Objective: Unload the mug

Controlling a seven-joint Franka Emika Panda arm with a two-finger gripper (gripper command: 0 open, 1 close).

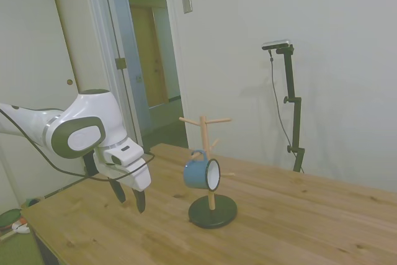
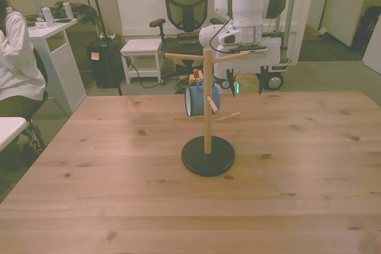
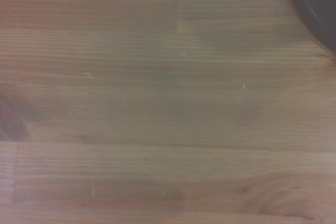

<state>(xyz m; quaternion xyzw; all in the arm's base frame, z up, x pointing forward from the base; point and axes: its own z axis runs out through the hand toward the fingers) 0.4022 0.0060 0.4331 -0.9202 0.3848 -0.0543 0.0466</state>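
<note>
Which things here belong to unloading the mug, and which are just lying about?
Job: mug, hanging on the peg stand; gripper, fingers open, beside the stand.
Lying about: office chair, white stool, seated person, white desk.

One mug [image 1: 201, 174], one peg stand [image 1: 212, 209], one table [image 1: 310, 221], one tool [image 1: 128, 198], one seated person [image 2: 15, 57].

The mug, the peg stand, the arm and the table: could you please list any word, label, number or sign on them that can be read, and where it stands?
No text can be read in any view.
The blue mug: plain, no print visible.
The wooden peg stand: no markings.
The robot arm: no legible logo.
The table: bare wood grain.
The bottles on the desk at the front view's left: any labels are too small to read.
</note>
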